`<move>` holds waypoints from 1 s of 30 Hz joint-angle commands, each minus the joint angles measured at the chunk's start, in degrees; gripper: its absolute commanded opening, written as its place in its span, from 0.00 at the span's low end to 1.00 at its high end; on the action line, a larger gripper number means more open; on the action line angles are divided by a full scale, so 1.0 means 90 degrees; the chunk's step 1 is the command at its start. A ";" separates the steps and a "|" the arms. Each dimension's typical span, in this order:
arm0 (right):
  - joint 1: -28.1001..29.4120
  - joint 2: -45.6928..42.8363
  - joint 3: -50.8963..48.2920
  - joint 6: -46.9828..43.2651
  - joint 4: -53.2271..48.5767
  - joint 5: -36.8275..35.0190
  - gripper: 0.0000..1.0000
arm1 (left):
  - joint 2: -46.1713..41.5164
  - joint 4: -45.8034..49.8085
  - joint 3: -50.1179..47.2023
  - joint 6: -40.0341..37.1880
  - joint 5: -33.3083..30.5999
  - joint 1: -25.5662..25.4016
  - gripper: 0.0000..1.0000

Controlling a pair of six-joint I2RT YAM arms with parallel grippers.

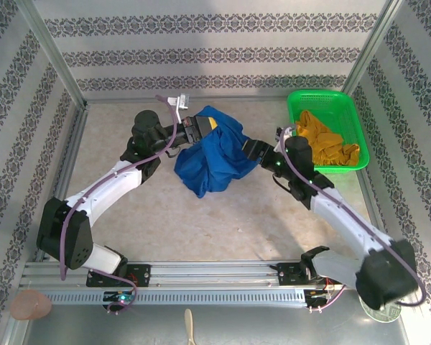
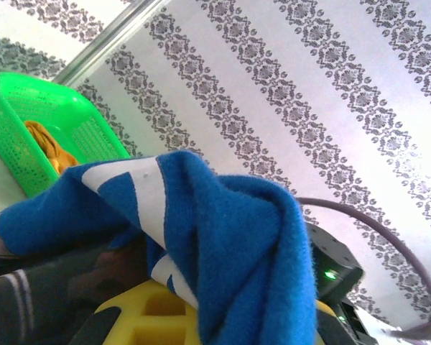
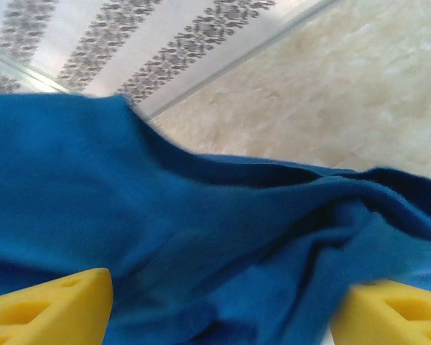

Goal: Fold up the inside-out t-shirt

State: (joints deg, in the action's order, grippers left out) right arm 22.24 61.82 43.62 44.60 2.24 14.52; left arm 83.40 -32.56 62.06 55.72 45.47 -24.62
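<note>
From their bases at the near edge of the tabletop (image 1: 223,223), the left arm (image 1: 108,188) and right arm (image 1: 337,212) bow outward and angle in toward each other near the far edge. The left gripper (image 1: 199,129) is clamped on the inside-out t-shirt (image 1: 215,154). The right gripper (image 1: 248,149) faces it, yellow fingers (image 3: 50,305) spread wide with cloth between them.

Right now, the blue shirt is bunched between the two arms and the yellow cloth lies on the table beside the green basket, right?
Not quite. The yellow cloth lies inside the green basket, not beside it; the top external view shows it. The blue shirt is indeed bunched between the left arm and the right arm.
</note>
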 commanded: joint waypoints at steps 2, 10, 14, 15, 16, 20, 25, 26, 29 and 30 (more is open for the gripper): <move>0.0769 -0.1104 0.0144 -0.0963 -0.0550 -0.0914 0.74 | -0.0193 -0.0315 -0.0045 0.0209 0.0286 0.0093 0.00; 0.1880 -0.0478 0.1026 -0.1740 -0.0721 -0.1412 0.69 | -0.0192 0.0147 0.0098 0.0166 0.0205 0.0098 0.00; 0.1915 0.0350 0.1459 -0.1840 -0.0457 -0.1685 0.75 | -0.0227 0.0169 0.0107 0.0208 0.0238 0.0099 0.00; 0.1904 0.0557 0.1580 -0.1906 -0.0472 -0.1758 0.75 | -0.0245 0.0144 0.0092 0.0233 0.0249 0.0099 0.00; 0.1868 0.0788 0.1723 -0.1967 -0.0537 -0.1899 0.74 | -0.0266 0.0096 0.0086 0.0278 0.0274 0.0099 0.00; 0.1280 0.1092 0.1716 -0.1841 -0.0425 -0.1624 0.35 | -0.0337 0.0154 0.0069 0.0266 0.0434 0.0118 0.00; 0.0407 0.0452 0.1420 -0.1799 -0.0265 0.0366 0.00 | -0.0448 0.0210 -0.0170 0.0334 0.0372 0.0579 0.00; 0.0258 0.0274 0.1352 -0.1822 -0.0226 0.0973 0.00 | -0.0397 0.0130 -0.0230 0.0419 0.0367 0.0725 0.00; -0.0065 -0.0085 0.1237 -0.1717 -0.0029 0.2577 0.00 | -0.0121 0.0228 -0.0199 0.0407 0.0428 0.1107 0.00; -0.0106 -0.0150 0.1185 -0.1631 0.0124 0.2943 0.00 | 0.0022 0.0280 -0.0156 0.0370 0.0444 0.1192 0.00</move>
State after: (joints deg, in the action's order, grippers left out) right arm 23.16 63.22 55.88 28.69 0.01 25.06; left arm 82.46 -28.71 60.10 58.37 49.93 -17.30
